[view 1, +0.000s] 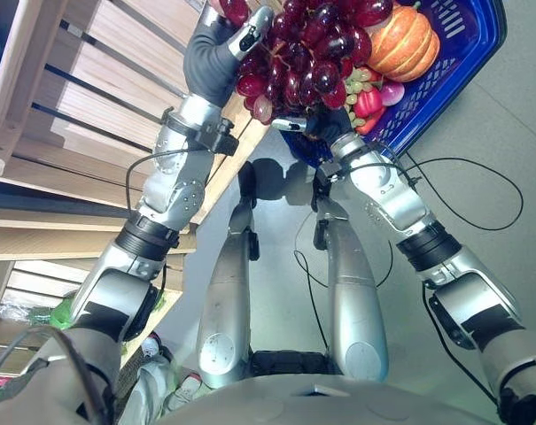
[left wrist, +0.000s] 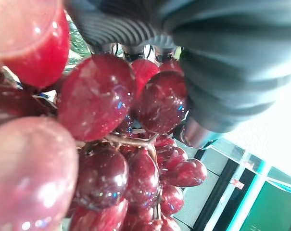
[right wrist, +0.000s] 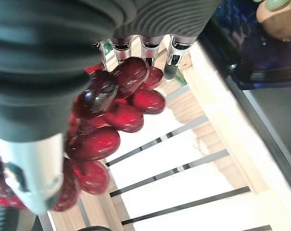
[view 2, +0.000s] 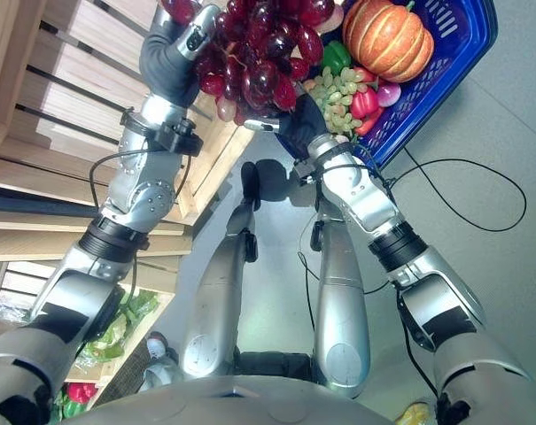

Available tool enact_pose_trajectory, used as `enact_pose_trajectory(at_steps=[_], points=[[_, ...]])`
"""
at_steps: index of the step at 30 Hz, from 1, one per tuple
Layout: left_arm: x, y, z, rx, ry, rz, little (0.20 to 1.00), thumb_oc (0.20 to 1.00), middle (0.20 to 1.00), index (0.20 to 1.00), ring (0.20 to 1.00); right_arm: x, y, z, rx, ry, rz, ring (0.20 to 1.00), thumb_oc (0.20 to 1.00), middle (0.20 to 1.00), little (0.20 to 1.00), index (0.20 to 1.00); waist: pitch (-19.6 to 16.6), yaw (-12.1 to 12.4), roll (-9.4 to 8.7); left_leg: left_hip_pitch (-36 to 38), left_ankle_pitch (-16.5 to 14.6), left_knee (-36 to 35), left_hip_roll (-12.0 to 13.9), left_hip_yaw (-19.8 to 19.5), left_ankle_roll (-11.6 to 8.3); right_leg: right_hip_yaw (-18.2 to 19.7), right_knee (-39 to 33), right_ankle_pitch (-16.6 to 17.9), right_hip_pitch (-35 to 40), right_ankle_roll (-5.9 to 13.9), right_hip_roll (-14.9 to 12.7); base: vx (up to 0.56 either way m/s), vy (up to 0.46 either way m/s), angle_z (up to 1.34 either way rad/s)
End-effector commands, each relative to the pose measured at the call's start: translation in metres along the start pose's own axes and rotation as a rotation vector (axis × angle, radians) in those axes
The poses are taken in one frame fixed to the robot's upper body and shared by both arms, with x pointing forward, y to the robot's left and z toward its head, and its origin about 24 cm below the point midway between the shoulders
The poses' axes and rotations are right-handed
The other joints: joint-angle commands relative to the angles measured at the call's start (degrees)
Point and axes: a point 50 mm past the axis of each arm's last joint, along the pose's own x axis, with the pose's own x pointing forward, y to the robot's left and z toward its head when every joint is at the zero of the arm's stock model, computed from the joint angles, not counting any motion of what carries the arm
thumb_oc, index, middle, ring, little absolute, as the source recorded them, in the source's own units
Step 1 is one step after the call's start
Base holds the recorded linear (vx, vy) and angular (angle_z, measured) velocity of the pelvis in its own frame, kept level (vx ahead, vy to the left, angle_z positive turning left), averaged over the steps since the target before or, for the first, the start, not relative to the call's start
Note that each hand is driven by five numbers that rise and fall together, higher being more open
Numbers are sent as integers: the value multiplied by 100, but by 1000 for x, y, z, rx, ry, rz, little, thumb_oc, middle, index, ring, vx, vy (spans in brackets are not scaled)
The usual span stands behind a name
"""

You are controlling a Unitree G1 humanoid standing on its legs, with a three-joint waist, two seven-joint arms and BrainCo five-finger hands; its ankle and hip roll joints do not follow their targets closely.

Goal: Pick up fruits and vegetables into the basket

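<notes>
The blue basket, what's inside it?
Inside the blue basket you can see an orange pumpkin, green grapes and a red pepper. A green pepper and a purple onion also lie in there.

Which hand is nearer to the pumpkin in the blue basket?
Right. The right hand is under the red grapes, beside the basket holding the pumpkin; the left hand is across the grapes.

I see the grapes (view 1: 303, 53) hanging right at the basket (view 1: 467, 62) rim, crowding the near corner. A pumpkin (view 1: 402, 42), green grapes (view 2: 338, 93) and a red pepper (view 1: 367, 102) fill that end of the basket. The wooden crate (view 1: 64, 97) walls off the left; bare floor (view 1: 507, 142) lies to the right.
</notes>
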Motion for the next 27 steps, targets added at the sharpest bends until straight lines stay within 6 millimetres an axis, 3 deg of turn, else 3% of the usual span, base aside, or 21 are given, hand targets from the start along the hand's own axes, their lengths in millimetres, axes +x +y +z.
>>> enact_pose_trajectory(at_steps=[1, 10, 22, 23, 24, 25, 27], points=[[16, -32, 20, -34, -129, -175, 200, 200, 200, 200, 200, 8, 25, 36, 65, -165, 106, 1000, 1000, 1000, 1000, 1000, -252, 59, -186, -2, -635, 468, -391, 112, 163, -138, -785, 255, 586, 547, 14, 0, 0, 0], [19, -47, 13, -81, -99, -237, 200, 200, 200, 200, 200, 12, 31, 47, 74, -214, 102, 1000, 1000, 1000, 1000, 1000, -252, 77, -200, -11, -626, 467, -422, 87, 189, -158, -813, 295, 588, 543, 16, 1, -11, 3], [17, -49, 9, -131, -87, -227, 200, 200, 200, 200, 200, 12, 35, 57, 75, -257, 118, 1000, 1000, 1000, 1000, 1000, -252, 81, -214, -55, -630, 510, -440, 80, 198, -175, -819, 325, 567, 552, 5, 0, -3, 1], [17, -50, 8, -137, -86, -231, 200, 200, 200, 200, 200, 12, 36, 58, 76, -259, 119, 862, 862, 862, 862, 862, -252, 84, -215, -53, -626, 505, -443, 81, 200, -179, -826, 329, 571, 550, 5, 0, 0, 0], [17, -51, 8, -144, -85, -236, 200, 200, 200, 200, 200, 13, 37, 58, 74, -261, 119, 602, 602, 602, 602, 602, -252, 87, -212, -58, -623, 508, -448, 83, 201, -184, -824, 332, 566, 551, 2, 0, 0, 0], [17, -52, 8, -142, -84, -239, 200, 200, 200, 200, 200, 13, 37, 59, 77, -267, 116, 200, 200, 200, 200, 200, -252, 92, -205, -60, -621, 507, -447, 83, 205, -187, -816, 337, 554, 552, -1, 0, 0, 0], [17, -53, 6, -145, -80, -244, 200, 200, 200, 200, 200, 14, 37, 60, 78, -271, 101, 200, 200, 200, 200, 200, -252, 90, -203, -48, -618, 495, -445, 77, 205, -187, -817, 339, 562, 554, -1, 0, 0, 0]])
